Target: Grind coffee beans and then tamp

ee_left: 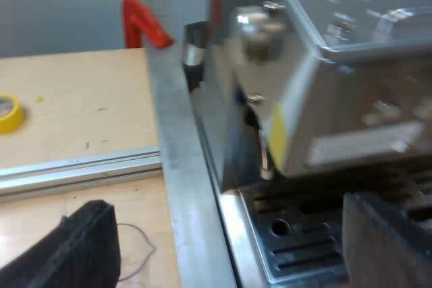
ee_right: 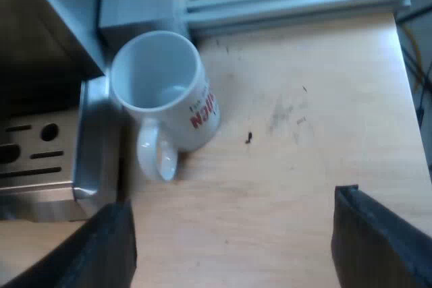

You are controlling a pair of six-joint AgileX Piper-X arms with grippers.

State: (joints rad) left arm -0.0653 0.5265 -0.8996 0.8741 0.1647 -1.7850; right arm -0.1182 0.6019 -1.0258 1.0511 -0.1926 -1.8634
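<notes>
Mostly, the left wrist view takes in the steel espresso machine [ee_left: 324, 99], seen close from one side, with its slotted drip tray [ee_left: 304, 247] at the foot and a thin metal wand [ee_left: 263, 156] hanging down at its corner. The machine stands on a pale wooden table [ee_left: 81, 99], alongside an aluminium rail [ee_left: 81, 166] that runs across the wood. The left gripper [ee_left: 233, 234] hovers at the tray's edge with its two black fingers spread wide, holding nothing; one finger is over the table, the other over the tray. The right gripper [ee_right: 233, 247] is likewise spread wide and empty, above bare table [ee_right: 304, 133] near the tray's corner [ee_right: 88, 166]. A white mug [ee_right: 162, 92] with red lettering stands upright on the table just beside that corner, open mouth up, handle [ee_right: 158, 156] pointing towards the right gripper. A red object [ee_left: 145, 21] stands beyond the machine; I cannot tell what it is. A yellow tape roll [ee_left: 10, 112] lies well apart on the table. A small dark speck [ee_right: 249, 138] sits near the mug.
</notes>
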